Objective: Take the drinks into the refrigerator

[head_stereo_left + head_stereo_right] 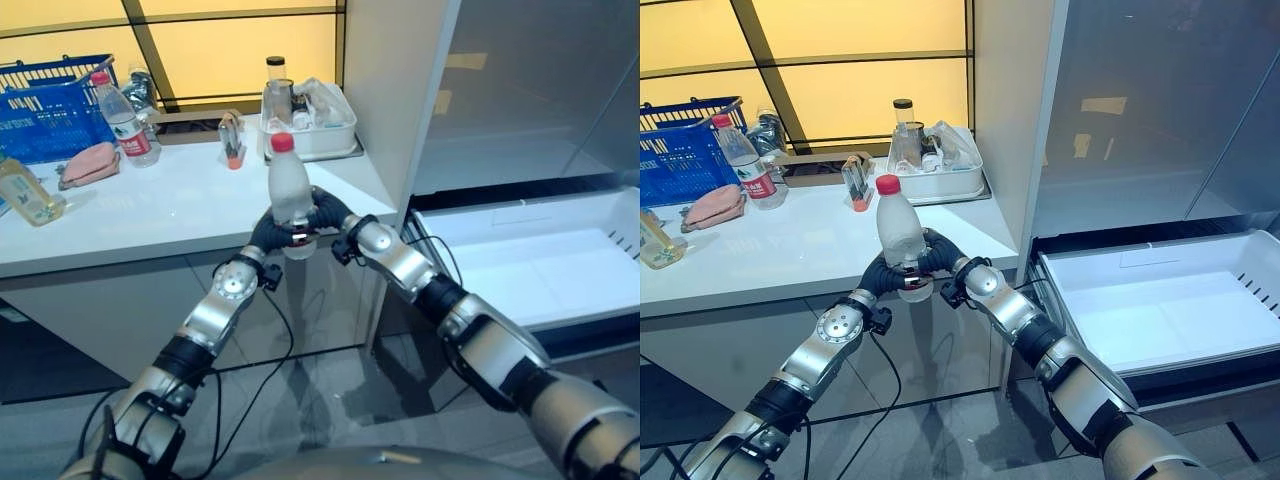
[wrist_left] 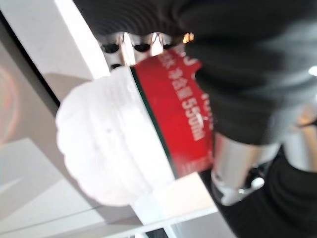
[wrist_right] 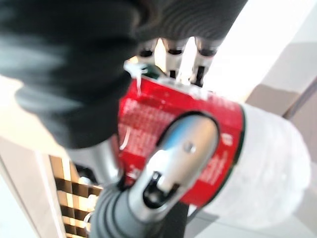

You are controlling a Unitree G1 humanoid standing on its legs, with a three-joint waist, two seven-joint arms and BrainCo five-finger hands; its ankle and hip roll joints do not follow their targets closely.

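A clear water bottle [image 1: 289, 185] with a red cap and a red label stands upright in the air, just in front of the white counter's [image 1: 180, 215] front edge. My left hand [image 1: 267, 231] wraps its lower part from the left and my right hand [image 1: 329, 212] wraps it from the right, dark covers meeting around it. In the left wrist view the bottle [image 2: 119, 148] lies against curled fingers [image 2: 136, 44]. The right wrist view has the thumb [image 3: 176, 158] pressed across the red label [image 3: 148, 124]. The refrigerator's white drawer [image 1: 600, 215] stands pulled open at the right.
On the counter stand another red-capped bottle [image 1: 125, 122], a yellow drink bottle [image 1: 30, 195], a pink cloth [image 1: 90, 163], a blue basket [image 1: 45, 105] and a white tray [image 1: 320, 138] of jars. A tall white panel [image 1: 385, 100] separates the counter from the refrigerator.
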